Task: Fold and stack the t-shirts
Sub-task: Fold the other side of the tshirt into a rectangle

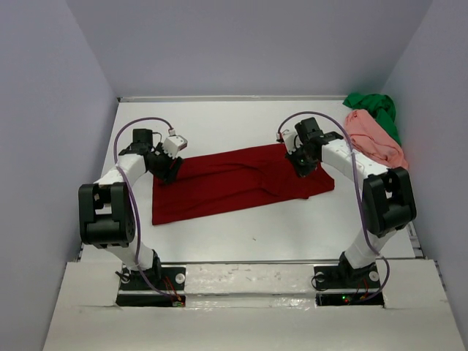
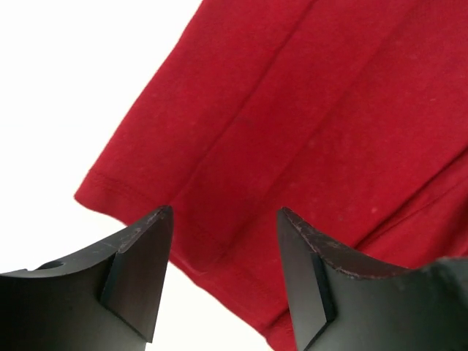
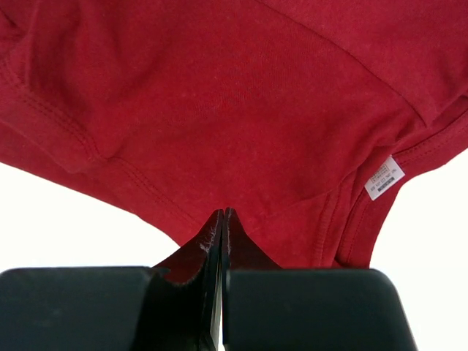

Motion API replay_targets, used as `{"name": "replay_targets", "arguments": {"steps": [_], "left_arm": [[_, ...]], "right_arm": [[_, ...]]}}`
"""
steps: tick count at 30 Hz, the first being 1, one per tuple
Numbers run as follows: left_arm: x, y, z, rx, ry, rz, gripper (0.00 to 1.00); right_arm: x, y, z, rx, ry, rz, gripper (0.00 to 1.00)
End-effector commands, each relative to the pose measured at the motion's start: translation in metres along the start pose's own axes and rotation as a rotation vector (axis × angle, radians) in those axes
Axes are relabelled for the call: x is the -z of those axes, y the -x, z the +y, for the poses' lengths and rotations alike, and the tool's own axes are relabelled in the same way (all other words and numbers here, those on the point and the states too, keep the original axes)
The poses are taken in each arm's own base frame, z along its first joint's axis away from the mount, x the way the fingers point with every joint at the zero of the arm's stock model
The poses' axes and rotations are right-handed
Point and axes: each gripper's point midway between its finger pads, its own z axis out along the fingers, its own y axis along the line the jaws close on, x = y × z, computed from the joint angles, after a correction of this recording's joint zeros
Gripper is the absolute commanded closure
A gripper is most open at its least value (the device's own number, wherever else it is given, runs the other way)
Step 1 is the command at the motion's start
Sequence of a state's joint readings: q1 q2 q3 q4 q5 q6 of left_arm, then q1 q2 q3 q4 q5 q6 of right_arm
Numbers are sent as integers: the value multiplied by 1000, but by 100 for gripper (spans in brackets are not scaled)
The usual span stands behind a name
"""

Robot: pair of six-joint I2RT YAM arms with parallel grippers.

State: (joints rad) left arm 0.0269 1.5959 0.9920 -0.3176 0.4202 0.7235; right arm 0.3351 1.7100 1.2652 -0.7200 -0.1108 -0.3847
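Dark red t-shirt [image 1: 234, 183] lying flat, left gripper [image 2: 224, 210] open, empty, over its left hem, right gripper [image 3: 221, 212] closed at its edge beside the label [image 3: 384, 178]

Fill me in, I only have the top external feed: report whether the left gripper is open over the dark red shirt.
Observer: Open. The left wrist view shows the left gripper with its fingers wide apart, framing a hemmed corner of the dark red t-shirt without gripping it.
Operator: Now give me the right one.
Observer: The right gripper is shut, its fingers pressed together at the shirt's edge, holding nothing.
Operator: Tell me which end it's at.
Observer: A white label sits by a curved seam just to the right of it, so probably the collar end.
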Motion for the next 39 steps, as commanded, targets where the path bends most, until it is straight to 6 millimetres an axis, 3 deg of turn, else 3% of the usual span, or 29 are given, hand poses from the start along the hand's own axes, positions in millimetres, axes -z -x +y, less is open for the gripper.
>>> {"name": "replay_targets", "arguments": {"steps": [1, 10, 13, 23, 25, 28, 30, 33, 39], "left_arm": [[6, 5, 14, -66, 44, 27, 32], [-1, -8, 21, -48, 11, 46, 42], [-5, -10, 30, -33, 7, 56, 52], [-12, -19, 43, -28, 29, 81, 53], [-13, -20, 40, -29, 16, 86, 54], [-12, -22, 35, -41, -9, 89, 65], [-11, -22, 35, -46, -10, 85, 67], [-10, -22, 32, -51, -16, 84, 83], [-10, -25, 31, -41, -20, 93, 100]], "right_arm": [[-6, 12, -8, -8, -26, -26, 100], [-13, 9, -10, -2, -23, -2, 100], [-15, 7, -10, -2, -26, 7, 100], [-17, 2, -11, 4, -29, 30, 100], [-20, -1, -11, 5, -28, 42, 100], [-31, -5, -17, -19, -39, 67, 100], [-46, -8, -22, -34, -54, 103, 100], [-54, 5, -28, -61, -40, 88, 100], [-27, 60, -38, -39, -33, -26, 100]]}}
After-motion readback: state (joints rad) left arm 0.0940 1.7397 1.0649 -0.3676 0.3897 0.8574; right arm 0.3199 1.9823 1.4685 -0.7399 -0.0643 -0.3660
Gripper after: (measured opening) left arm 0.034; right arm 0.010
